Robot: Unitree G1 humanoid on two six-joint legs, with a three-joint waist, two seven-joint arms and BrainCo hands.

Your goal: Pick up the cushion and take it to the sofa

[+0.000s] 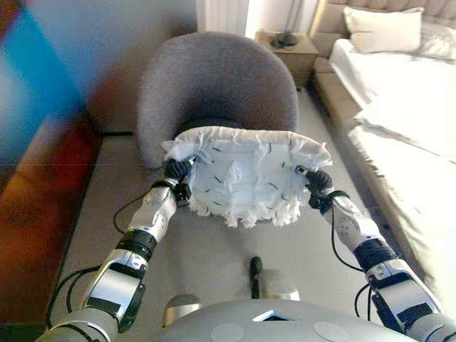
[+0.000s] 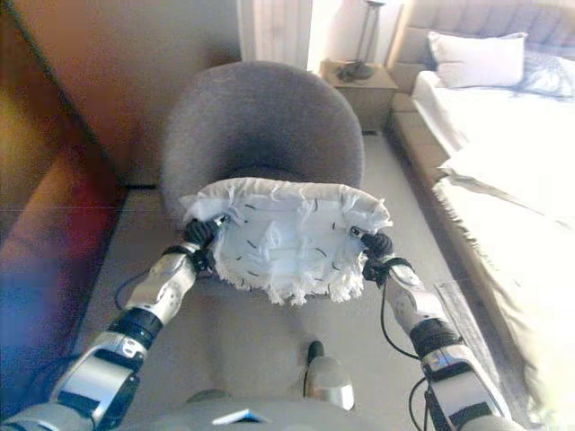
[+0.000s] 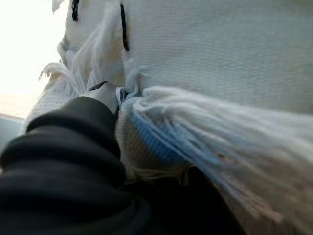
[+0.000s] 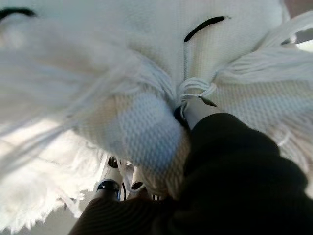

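Note:
A white cushion (image 1: 246, 178) with fringed edges and thin black marks hangs in the air in front of me, held between both hands. My left hand (image 1: 177, 173) grips its left edge, and its thumb (image 3: 105, 93) presses into the fabric. My right hand (image 1: 317, 182) grips the right edge with the thumb on top and the fingers (image 4: 113, 181) underneath. Just behind the cushion stands a grey round-backed armchair (image 1: 214, 85), whose seat is mostly hidden by the cushion (image 2: 287, 233).
A bed (image 1: 406, 92) with white covers and a pillow (image 1: 385, 28) runs along the right. A small nightstand (image 1: 288, 50) with a lamp base stands at the back between the armchair and the bed. Dark wooden furniture (image 1: 43, 178) lines the left side.

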